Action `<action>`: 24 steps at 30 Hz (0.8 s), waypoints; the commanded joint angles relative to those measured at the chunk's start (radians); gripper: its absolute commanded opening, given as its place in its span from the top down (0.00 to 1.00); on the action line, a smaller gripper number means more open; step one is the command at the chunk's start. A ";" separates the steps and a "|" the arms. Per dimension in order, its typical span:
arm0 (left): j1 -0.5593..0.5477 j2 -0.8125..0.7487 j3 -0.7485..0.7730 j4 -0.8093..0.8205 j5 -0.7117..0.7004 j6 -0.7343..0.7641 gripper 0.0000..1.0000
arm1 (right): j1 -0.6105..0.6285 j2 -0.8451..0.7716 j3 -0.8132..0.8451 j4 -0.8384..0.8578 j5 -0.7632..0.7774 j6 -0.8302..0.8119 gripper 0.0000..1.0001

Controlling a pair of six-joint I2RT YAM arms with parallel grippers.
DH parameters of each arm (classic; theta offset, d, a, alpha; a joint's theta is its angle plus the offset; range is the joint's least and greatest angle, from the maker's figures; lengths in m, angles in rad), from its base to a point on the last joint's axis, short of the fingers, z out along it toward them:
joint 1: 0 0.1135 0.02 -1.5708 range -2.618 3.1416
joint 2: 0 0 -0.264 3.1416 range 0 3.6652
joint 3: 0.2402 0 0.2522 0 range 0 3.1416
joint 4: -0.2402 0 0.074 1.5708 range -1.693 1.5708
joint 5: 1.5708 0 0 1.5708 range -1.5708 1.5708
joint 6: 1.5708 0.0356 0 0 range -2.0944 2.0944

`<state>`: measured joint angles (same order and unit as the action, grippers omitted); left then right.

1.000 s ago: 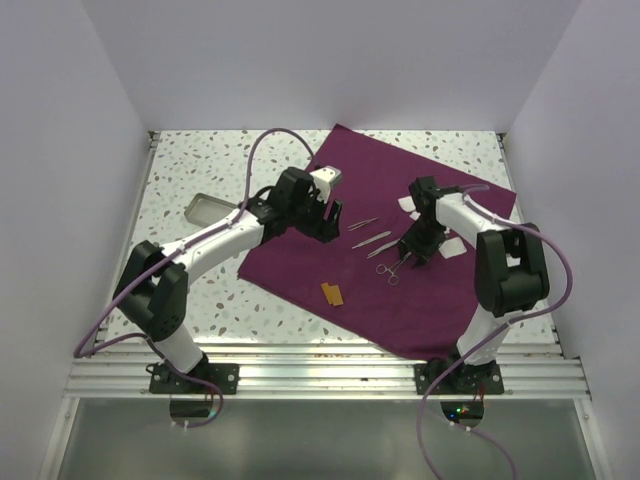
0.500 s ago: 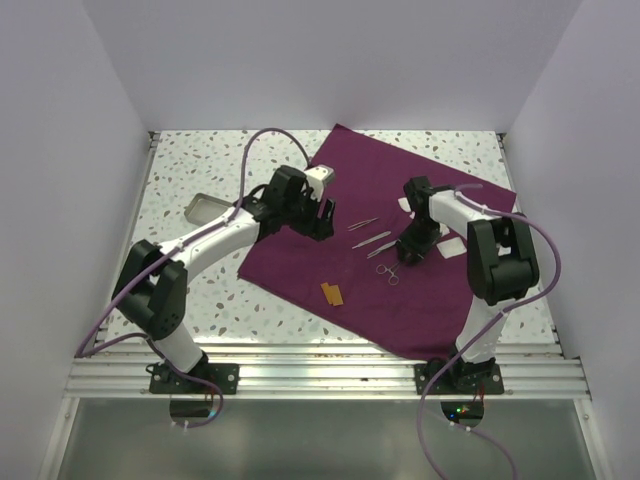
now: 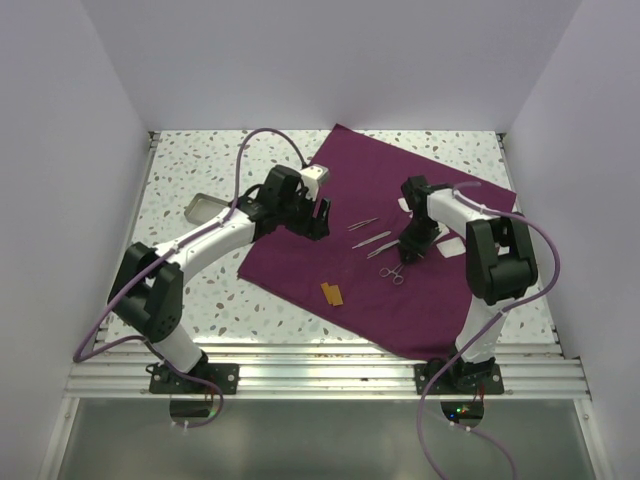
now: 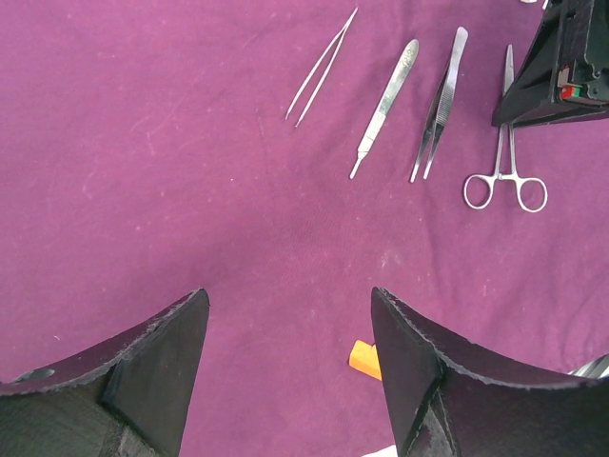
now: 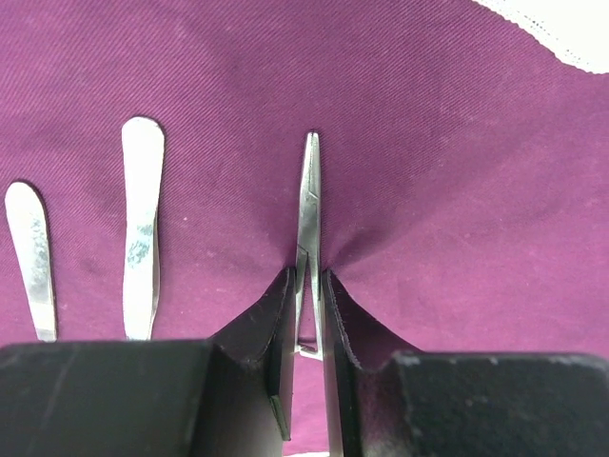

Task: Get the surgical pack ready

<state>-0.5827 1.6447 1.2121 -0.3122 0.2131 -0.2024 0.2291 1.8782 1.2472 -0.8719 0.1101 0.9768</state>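
Note:
The plum-purple cloth (image 3: 400, 300) lies spread flat as a large sheet. On it lie thin tweezers (image 4: 322, 69), a flat handle (image 4: 383, 95), forceps (image 4: 440, 105) and a ring-handled clamp (image 4: 506, 162). My right gripper (image 5: 306, 286) is shut on the clamp's shaft (image 5: 309, 190), pressed down on the cloth, which puckers at the fingertips (image 5: 282, 305). In the top view it (image 3: 412, 245) sits at the clamp's far end. My left gripper (image 4: 290, 324) is open and empty above bare cloth, left of the instruments (image 3: 318, 215). The small metal tray (image 3: 205, 208) lies on the table, left of the cloth.
White gauze squares (image 3: 452, 245) lie on the cloth to the right of my right gripper, another (image 3: 405, 203) behind it. A small orange piece (image 3: 331, 292) lies on the cloth's near part and shows by my left gripper's right finger (image 4: 364, 357). White walls close in three sides.
My right wrist has turned and come down on the clamp's shaft, jaws closed on it. My left gripper has drawn back a little to the left.

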 commanded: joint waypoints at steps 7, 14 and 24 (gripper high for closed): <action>0.009 -0.042 0.017 -0.007 0.011 -0.026 0.27 | 0.013 -0.022 0.051 -0.067 0.036 -0.021 0.98; 0.011 -0.025 0.041 -0.031 0.025 -0.017 0.26 | 0.016 -0.037 0.040 -0.073 0.026 -0.041 0.99; 0.011 -0.025 0.046 -0.044 0.034 -0.008 0.26 | 0.015 -0.042 0.066 -0.108 -0.015 -0.104 0.98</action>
<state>-0.5823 1.6409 1.2160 -0.3405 0.2291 -0.2169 0.2375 1.8782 1.2865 -0.9321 0.1074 0.9020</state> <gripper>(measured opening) 0.737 0.155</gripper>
